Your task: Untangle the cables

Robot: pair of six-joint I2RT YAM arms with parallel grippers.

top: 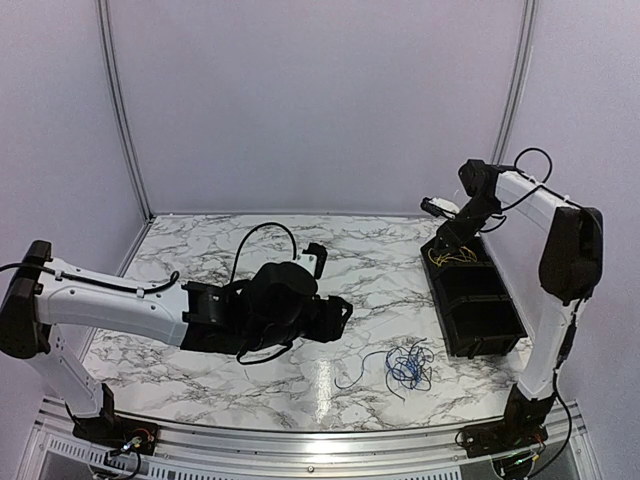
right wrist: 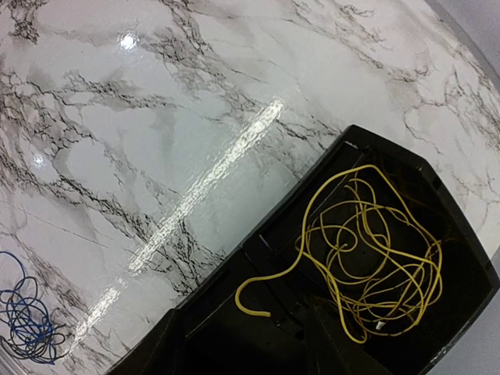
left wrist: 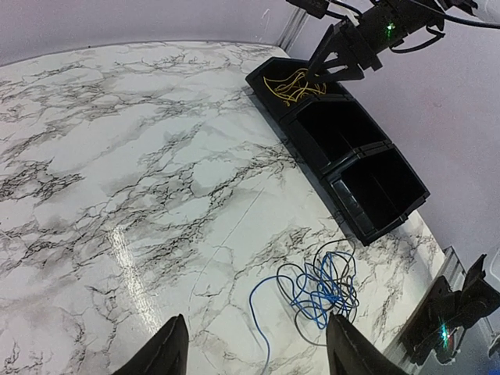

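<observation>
Yellow wire (right wrist: 367,258) set apart in bin's (top: 478,305) far compartment; right jaws parted, empty above it. Left jaws wide, aimed at tangle (left wrist: 322,285) near bin.

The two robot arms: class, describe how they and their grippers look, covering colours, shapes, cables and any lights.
Both the left arm and the right arm have smooth white shells with bulky black joints. Outside them loop thick black cables. The left gripper and the right gripper are black, each with two tapered fingers. A small green light glows at the right wrist.
</observation>
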